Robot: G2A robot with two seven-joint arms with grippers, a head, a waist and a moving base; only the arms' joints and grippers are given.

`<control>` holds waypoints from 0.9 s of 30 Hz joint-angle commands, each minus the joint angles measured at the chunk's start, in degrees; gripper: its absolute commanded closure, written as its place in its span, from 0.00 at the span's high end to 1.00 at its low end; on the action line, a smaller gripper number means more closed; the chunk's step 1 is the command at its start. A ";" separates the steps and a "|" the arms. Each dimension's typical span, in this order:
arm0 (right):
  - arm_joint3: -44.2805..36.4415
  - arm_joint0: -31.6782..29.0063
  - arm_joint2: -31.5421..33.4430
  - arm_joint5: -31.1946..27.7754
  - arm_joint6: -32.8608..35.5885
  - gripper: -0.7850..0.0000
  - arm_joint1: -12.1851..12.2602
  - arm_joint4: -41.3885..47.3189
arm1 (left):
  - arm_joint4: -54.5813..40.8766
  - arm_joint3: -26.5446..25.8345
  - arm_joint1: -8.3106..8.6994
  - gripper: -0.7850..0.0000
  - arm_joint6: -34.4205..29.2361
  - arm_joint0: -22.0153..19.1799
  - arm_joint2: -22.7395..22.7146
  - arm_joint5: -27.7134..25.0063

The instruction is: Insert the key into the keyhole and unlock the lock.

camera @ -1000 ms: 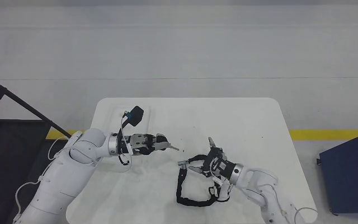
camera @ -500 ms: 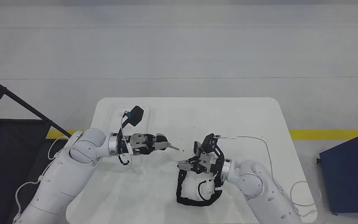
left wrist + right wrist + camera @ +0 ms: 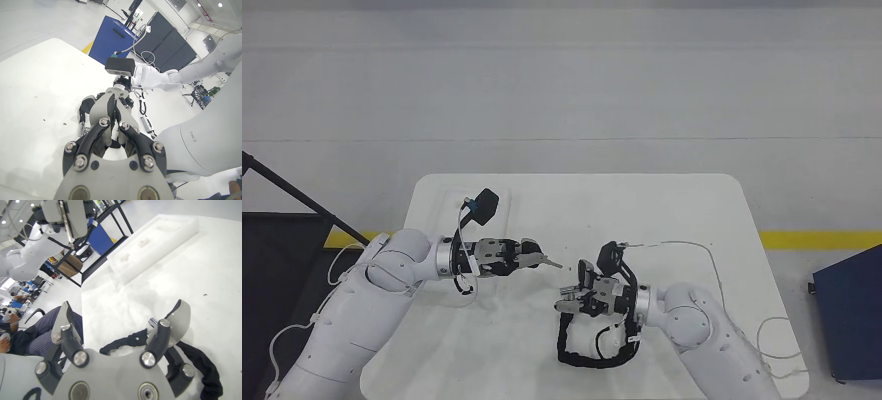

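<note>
Key (image 3: 66, 224) pinched in left tool (image 3: 112, 94); right tool (image 3: 122, 306) spread over lock (image 3: 138, 339).

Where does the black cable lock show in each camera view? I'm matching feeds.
Top view: lock low centre, looped on the white table.
Left wrist view: lock beside the left gripper, shut on the key.
Right wrist view: lock between the fingers of the open right gripper.
Shared landmark: its shiny metal end.

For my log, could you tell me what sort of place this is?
Probably a robotics lab or test hall: white table, yellow floor line, blue cabinet and tall black cabinets beyond it.
</note>
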 commanded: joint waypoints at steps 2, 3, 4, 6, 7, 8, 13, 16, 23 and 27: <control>-0.01 1.23 -0.51 -1.89 1.93 1.00 0.05 5.65 | 0.00 0.00 0.00 0.00 0.00 0.00 0.00 0.00; 0.02 1.59 -0.71 -2.42 2.65 1.00 0.08 7.32 | 0.00 0.00 0.00 0.00 0.00 0.00 0.00 0.00; -0.07 2.05 -0.71 -2.76 3.15 1.00 0.13 8.45 | 0.00 0.00 0.00 0.00 0.00 0.00 0.00 0.00; -0.29 2.73 -0.76 -3.30 3.47 1.00 0.18 10.16 | 0.00 0.00 0.00 0.00 0.00 0.00 0.00 0.00; -0.48 3.14 -0.78 -3.39 3.40 1.00 0.18 10.60 | 0.00 0.00 0.00 0.00 0.00 0.00 0.00 0.00; -0.54 3.46 -0.91 -3.41 3.22 1.00 0.16 10.93 | 0.00 0.00 0.00 0.00 0.00 0.00 0.00 0.00; -0.23 5.04 -1.60 -3.42 1.80 0.63 -0.03 11.97 | 0.00 0.00 0.00 0.00 0.00 0.00 0.00 0.00; 0.28 5.95 -1.89 -2.53 0.97 0.46 -0.14 10.85 | 0.00 0.00 0.00 0.00 0.00 0.00 0.00 0.00; 0.57 6.32 -2.31 -1.89 -1.23 0.32 -0.22 9.30 | 0.00 0.00 0.00 0.00 0.00 0.00 0.00 0.00; 0.36 6.04 -2.08 -1.73 -1.54 0.30 -0.06 8.77 | 0.00 0.00 0.00 0.00 0.00 0.00 0.00 0.00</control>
